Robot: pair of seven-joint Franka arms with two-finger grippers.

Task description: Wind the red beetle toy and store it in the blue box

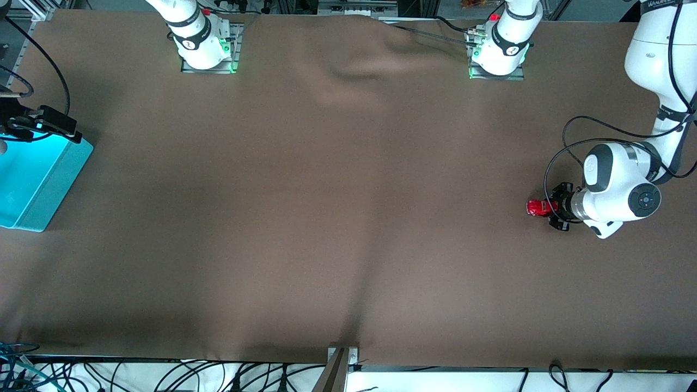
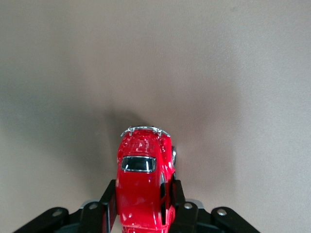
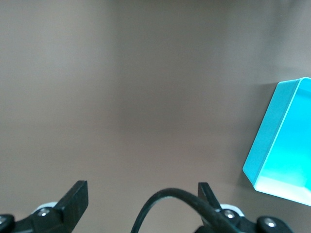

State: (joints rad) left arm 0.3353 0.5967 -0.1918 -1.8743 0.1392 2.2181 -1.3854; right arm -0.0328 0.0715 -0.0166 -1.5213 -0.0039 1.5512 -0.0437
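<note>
Beetle sits pinched in the left gripper, down at the left arm's end of the table, low over the brown cloth or on it; whether the wheels touch I cannot tell. From the left wrist view the fingers press on both flanks of the red body, squeezing the car across its width, and its long axis runs straight out of the jaws, with the chrome bumper at its free end. In the front view that axis lies along the table's length, pointing toward the right arm's end.

And that is where the box is: right at the other end of the table, well apart from the toy, with nearly the whole cloth between them. The right gripper hangs by that box with fingers spread wide and nothing between them, its wrist view catching one corner of the turquoise bin just beside it. It waits.

So the geometry is plain: the left arm has the car, the right arm is the nearer one to the box. My read is that winding means dragging the car along its own long axis on the cloth, and it already points the box's way.
</note>
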